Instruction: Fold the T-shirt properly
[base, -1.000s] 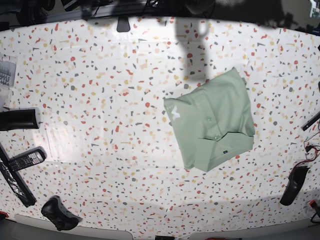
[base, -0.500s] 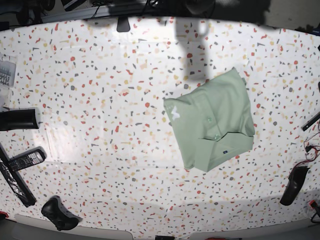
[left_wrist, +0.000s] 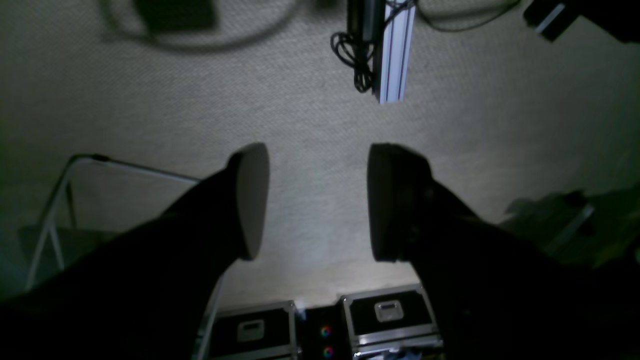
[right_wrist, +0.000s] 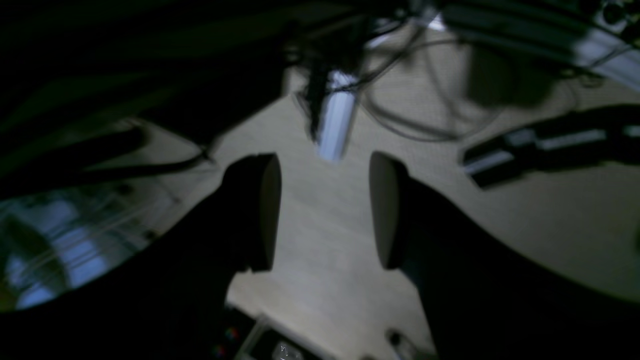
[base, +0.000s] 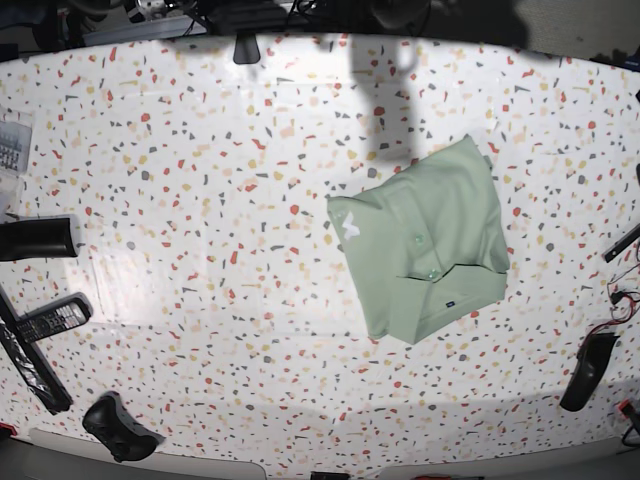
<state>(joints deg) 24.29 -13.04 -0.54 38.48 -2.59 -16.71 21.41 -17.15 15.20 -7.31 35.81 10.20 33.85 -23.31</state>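
Note:
The T-shirt (base: 425, 240) lies folded into a compact pale green rectangle right of the table's middle. Its collar, small buttons, white logo and dark tag face up. Neither wrist view shows it. In the left wrist view my left gripper (left_wrist: 317, 200) stands open with nothing between its fingers, hanging over carpeted floor. My right gripper (right_wrist: 324, 210) is also open and empty in the right wrist view, likewise over floor and cables. Both are away from the shirt.
On the terrazzo table (base: 200, 200), a black cylinder (base: 38, 238), a remote (base: 52, 319) and a long black strip (base: 30, 365) lie at the left edge. Dark shapes sit at the front left (base: 118, 428) and front right (base: 588, 370). Metal cases (left_wrist: 385, 312) stand on the floor.

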